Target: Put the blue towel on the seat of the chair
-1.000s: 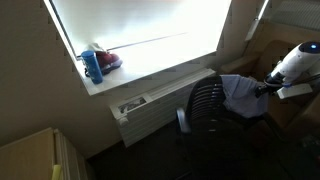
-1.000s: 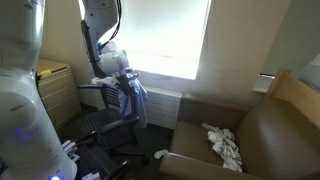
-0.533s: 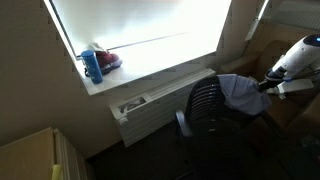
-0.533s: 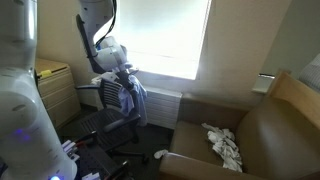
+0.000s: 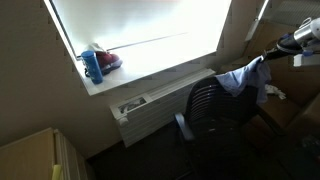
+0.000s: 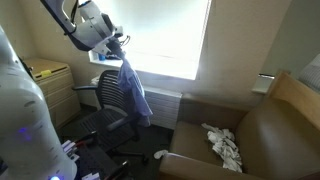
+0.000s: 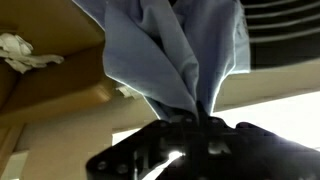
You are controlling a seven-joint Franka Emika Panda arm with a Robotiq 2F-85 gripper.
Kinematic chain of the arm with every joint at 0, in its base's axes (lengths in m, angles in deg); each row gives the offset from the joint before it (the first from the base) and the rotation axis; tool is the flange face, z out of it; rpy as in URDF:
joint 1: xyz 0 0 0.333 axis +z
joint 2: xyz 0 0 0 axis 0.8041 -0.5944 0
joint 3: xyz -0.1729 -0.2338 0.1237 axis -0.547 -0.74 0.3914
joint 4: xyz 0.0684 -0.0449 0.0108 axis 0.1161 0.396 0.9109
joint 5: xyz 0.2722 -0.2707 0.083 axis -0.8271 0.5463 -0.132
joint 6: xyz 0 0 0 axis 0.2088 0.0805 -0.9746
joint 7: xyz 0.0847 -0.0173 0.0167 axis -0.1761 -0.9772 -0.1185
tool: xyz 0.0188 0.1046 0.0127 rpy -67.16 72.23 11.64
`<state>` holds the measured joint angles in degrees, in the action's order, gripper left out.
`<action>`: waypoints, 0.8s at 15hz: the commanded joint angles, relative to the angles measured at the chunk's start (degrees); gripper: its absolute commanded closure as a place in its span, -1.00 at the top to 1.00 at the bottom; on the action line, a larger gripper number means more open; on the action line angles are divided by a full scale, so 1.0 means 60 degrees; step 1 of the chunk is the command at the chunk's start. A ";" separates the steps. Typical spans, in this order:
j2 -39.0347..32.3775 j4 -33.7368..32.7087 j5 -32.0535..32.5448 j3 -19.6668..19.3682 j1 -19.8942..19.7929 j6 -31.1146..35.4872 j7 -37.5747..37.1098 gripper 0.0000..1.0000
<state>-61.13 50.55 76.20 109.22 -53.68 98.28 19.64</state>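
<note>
The blue towel (image 6: pixel 133 88) hangs in long folds from my gripper (image 6: pixel 121 50), which is shut on its top edge and holds that edge up above the black mesh office chair (image 6: pixel 113 98). In an exterior view the towel (image 5: pixel 246 78) dangles from the gripper (image 5: pixel 266 56) beside the chair's backrest (image 5: pixel 208 100). In the wrist view, which stands upside down, the towel (image 7: pixel 178 50) fans out from the pinched jaws at the gripper (image 7: pixel 192 122). The chair's seat is dark and shows in front of the backrest.
A brown armchair (image 6: pixel 265 135) with a crumpled white cloth (image 6: pixel 224 146) on its seat stands to one side. A blue bottle (image 5: pixel 93 66) and a red object sit on the bright window sill (image 5: pixel 150 70). A radiator (image 5: pixel 150 108) runs under the window.
The gripper has shut on the blue towel and pulled it up; part of the towel still lies over the top of the chair's backrest.
</note>
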 commanded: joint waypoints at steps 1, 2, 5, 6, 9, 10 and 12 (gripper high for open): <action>0.1798 0.0584 -0.1141 -0.0243 0.0756 0.1166 0.0871 -0.97; 0.2203 0.0630 -0.1410 -0.0413 0.1128 0.1430 0.1045 -0.97; 0.3148 0.0660 -0.2302 -0.1312 0.2812 0.1978 0.1922 -0.97; 0.3546 0.0703 -0.3521 -0.1107 0.2988 0.2097 0.2896 -0.97; 0.4605 0.0540 -0.5481 -0.1539 0.4461 0.1769 0.4459 -0.97; 0.5037 0.0541 -0.6147 -0.1694 0.4878 0.1613 0.4903 -0.97; 0.5607 0.0364 -0.7382 -0.1994 0.5724 0.1182 0.5649 -0.97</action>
<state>-33.35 52.40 39.92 100.21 -25.41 108.68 47.35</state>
